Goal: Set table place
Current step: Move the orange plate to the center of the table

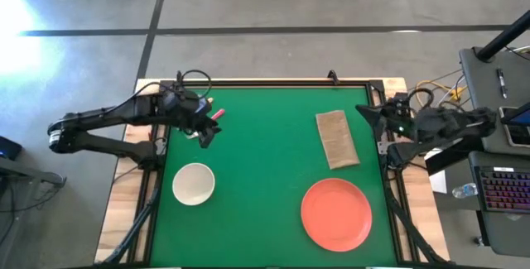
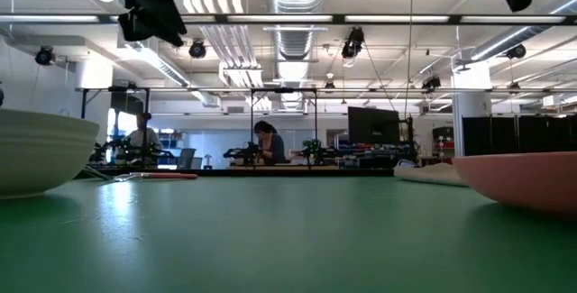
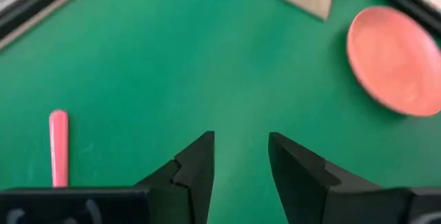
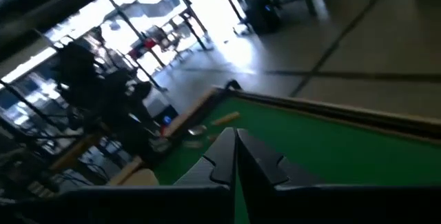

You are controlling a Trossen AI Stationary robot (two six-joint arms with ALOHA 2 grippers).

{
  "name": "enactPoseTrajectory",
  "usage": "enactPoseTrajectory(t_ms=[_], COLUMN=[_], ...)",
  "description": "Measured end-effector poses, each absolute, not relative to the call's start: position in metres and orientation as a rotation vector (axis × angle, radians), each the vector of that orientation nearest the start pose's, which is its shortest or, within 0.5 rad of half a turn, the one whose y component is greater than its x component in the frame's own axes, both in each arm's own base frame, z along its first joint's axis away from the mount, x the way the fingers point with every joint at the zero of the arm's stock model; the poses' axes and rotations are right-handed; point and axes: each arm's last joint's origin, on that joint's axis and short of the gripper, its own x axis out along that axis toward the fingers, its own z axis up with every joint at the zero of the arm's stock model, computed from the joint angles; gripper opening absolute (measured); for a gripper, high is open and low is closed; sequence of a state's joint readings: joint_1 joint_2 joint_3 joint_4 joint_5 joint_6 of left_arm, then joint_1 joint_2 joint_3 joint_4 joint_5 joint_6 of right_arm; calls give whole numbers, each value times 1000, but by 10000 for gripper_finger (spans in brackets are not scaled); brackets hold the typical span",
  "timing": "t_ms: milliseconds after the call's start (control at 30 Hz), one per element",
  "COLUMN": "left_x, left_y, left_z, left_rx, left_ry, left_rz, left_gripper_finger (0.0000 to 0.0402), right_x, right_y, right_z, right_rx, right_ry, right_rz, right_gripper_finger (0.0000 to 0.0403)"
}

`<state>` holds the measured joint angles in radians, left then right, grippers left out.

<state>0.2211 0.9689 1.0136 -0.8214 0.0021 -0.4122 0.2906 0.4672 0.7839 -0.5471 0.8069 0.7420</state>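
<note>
The orange-red plate [image 1: 335, 213] lies at the near right of the green table [image 1: 265, 170]. The brown napkin [image 1: 336, 138] lies flat just beyond the plate. The cream bowl [image 1: 194, 183] stands at the near left. The fork's pink handle [image 1: 217, 113] lies at the far left, partly under my left arm; it also shows in the left wrist view [image 3: 58, 148]. A yellow-orange handle [image 4: 224, 118] shows beside it. My left gripper [image 3: 241, 155] is open and empty above the table, next to the fork. My right gripper [image 4: 236, 141] is shut and empty at the table's right edge.
Bare green table top [image 1: 265, 103] lies between the fork and the napkin. A keyboard and equipment [image 1: 501, 186] stand off the table's right side. People sit at desks [image 2: 266, 140] in the room beyond.
</note>
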Motion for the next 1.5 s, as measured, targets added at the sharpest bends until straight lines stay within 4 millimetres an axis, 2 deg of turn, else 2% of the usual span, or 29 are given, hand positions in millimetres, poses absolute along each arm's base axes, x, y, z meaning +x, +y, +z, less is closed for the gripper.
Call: enactPoseTrajectory(t_ms=[167, 333, 567, 733, 967, 1200, 1500], left_x=[186, 202, 217, 223, 230, 235, 235], left_y=[41, 42, 43, 41, 39, 39, 39], left_z=[317, 316, 311, 304, 297, 291, 291], left_rx=[-481, -475, -481, -488, -486, -486, -484], left_ry=[754, 709, 706, 742, 782, 809, 812], left_rz=[362, 324, 289, 268, 261, 260, 260], left_gripper_finger=[123, 123, 123, 123, 123, 123, 123], right_x=[87, 102, 120, 127, 140, 158, 166], right_y=[5, 16, 28, 35, 43, 53, 55], right_z=[317, 293, 265, 251, 236, 222, 194], right_rx=[713, 809, 747, 702, 670, 681, 573], right_ry=[231, 574, 1006, 1265, 1427, 1477, 1581], right_rz=[-666, -628, -659, -599, -494, -279, -281], right_gripper_finger=[9, 14, 39, 58, 105, 127, 128])
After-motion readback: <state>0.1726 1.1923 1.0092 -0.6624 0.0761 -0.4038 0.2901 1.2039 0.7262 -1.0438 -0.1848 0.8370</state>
